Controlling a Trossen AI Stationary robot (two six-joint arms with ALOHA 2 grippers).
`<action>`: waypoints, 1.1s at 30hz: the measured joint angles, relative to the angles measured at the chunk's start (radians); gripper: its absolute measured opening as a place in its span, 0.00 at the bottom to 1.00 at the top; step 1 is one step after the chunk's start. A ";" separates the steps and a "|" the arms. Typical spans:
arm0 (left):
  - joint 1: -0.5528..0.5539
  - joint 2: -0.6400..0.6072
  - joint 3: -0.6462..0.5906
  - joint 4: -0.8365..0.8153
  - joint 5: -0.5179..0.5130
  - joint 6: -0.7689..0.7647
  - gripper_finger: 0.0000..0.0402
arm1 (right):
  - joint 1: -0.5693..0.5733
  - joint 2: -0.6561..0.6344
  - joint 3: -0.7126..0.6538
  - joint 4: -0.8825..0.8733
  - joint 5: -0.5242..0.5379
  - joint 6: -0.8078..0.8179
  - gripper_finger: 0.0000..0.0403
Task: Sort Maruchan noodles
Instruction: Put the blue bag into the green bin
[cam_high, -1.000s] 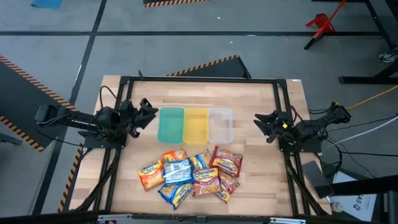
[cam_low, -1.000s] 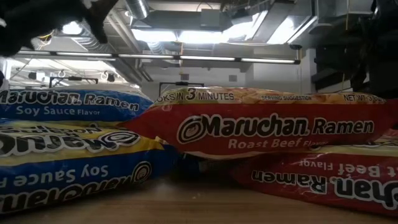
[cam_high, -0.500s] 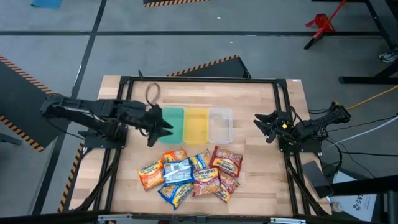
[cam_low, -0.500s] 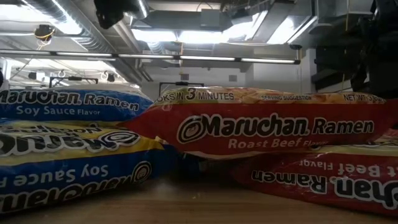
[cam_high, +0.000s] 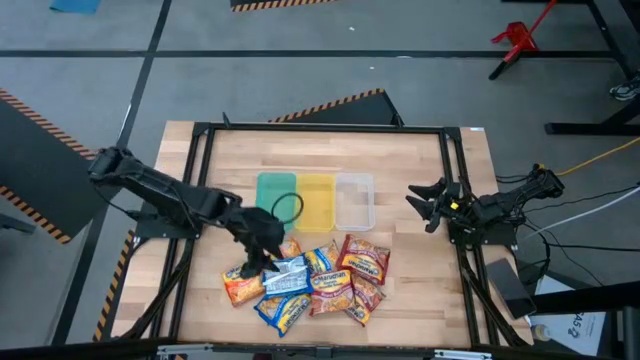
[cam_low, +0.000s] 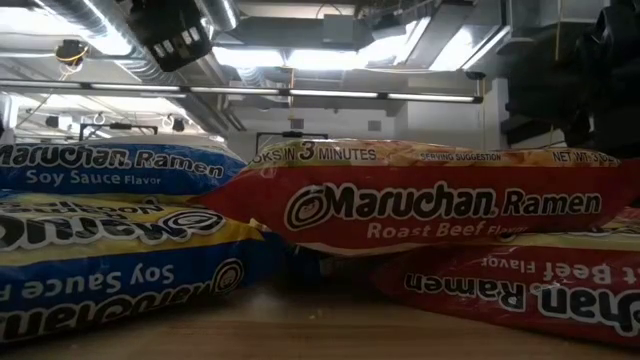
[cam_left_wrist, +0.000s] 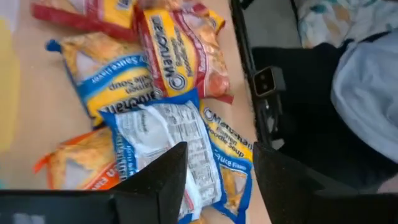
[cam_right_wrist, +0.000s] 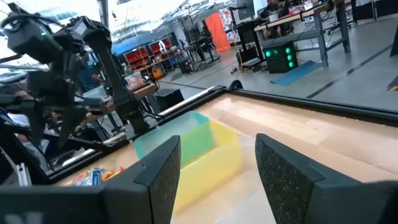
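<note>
Clearly no packet is picked yet: the crinkly blue, red and orange Maruchan noodle packets (cam_high: 305, 277) lie heaped on the wooden worktop (cam_high: 410, 290) near three empty plastic trays (cam_high: 315, 200). The left tool (cam_high: 268, 262) hovers open above one; next, descend and pinch. The right tool (cam_high: 420, 203) waits open at the side.

We can't really count the noodle packets (cam_high: 305, 280), they overlap and bury each other. In the low view the front packets (cam_low: 420, 205) block the trays completely. The left gripper (cam_high: 268, 262) covers part of the pile from above.
</note>
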 joint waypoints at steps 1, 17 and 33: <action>-0.007 0.015 0.000 0.000 -0.018 0.000 0.47 | 0.000 0.003 0.000 -0.001 0.000 -0.012 0.48; -0.010 0.189 0.000 -0.085 -0.059 0.000 0.50 | 0.000 0.063 0.001 -0.005 0.017 -0.053 0.48; -0.060 0.238 0.000 -0.062 -0.213 -0.022 0.50 | 0.000 0.077 0.001 -0.005 0.024 -0.068 0.48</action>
